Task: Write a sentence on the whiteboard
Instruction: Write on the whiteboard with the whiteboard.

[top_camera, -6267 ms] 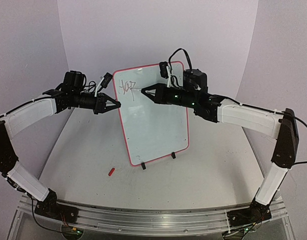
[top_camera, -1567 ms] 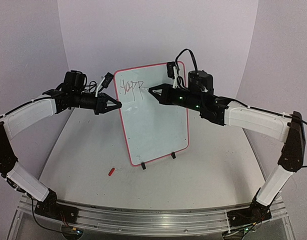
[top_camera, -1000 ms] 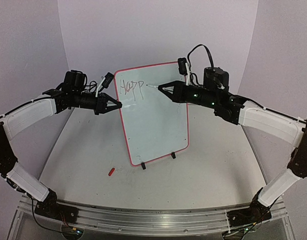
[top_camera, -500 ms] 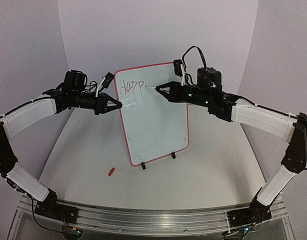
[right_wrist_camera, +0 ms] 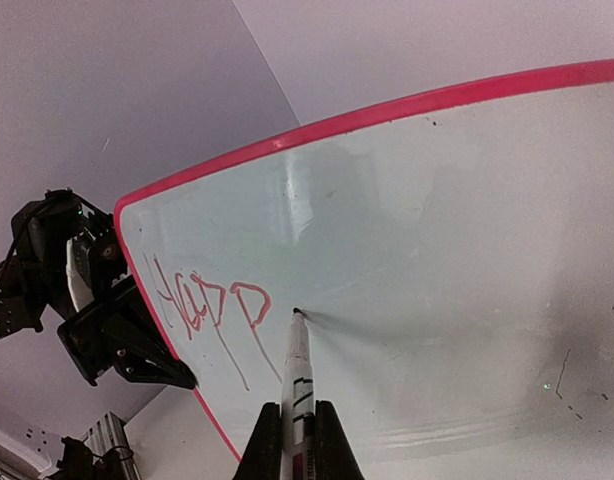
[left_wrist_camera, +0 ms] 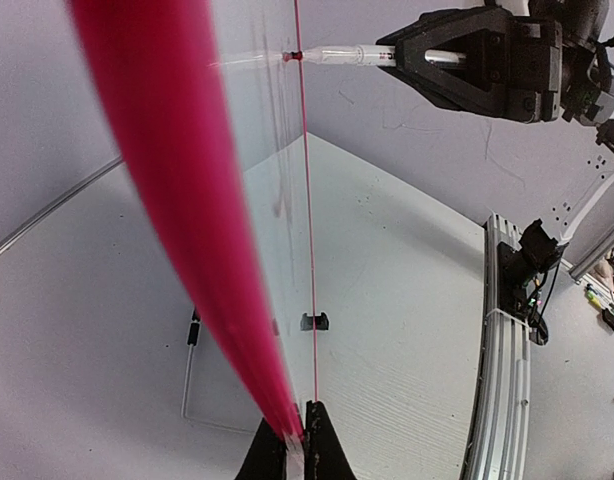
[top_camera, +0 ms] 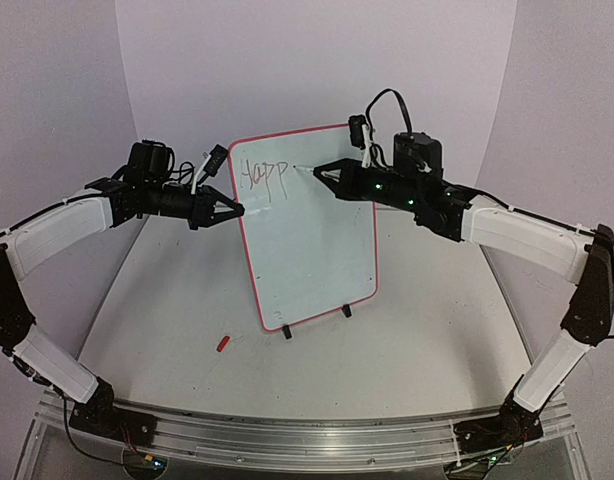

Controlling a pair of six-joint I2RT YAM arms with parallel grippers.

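Note:
The whiteboard [top_camera: 307, 250] stands upright on the table, white with a red-pink rim. The sentence [top_camera: 262, 176] reads "Happ" in reddish strokes at its top left; it also shows in the right wrist view [right_wrist_camera: 212, 305]. My left gripper [top_camera: 235, 210] is shut on the whiteboard's left edge; in its wrist view [left_wrist_camera: 295, 442] the red rim [left_wrist_camera: 177, 200] runs into the jaws. My right gripper [top_camera: 322, 172] is shut on the marker [right_wrist_camera: 299, 380], whose tip touches the board just right of the last "p". The marker also shows in the left wrist view [left_wrist_camera: 332, 55].
A small red cap [top_camera: 223, 343] lies on the table left of the board's foot. Two black clips [top_camera: 286, 331] [top_camera: 347, 311] hold the board's bottom edge. An aluminium rail [top_camera: 287, 435] runs along the near edge. Purple walls close the back and sides.
A second "p" has been added to the writing. My right gripper with the marker has shifted right, and its tip now rests just past that letter. The left arm has not moved.

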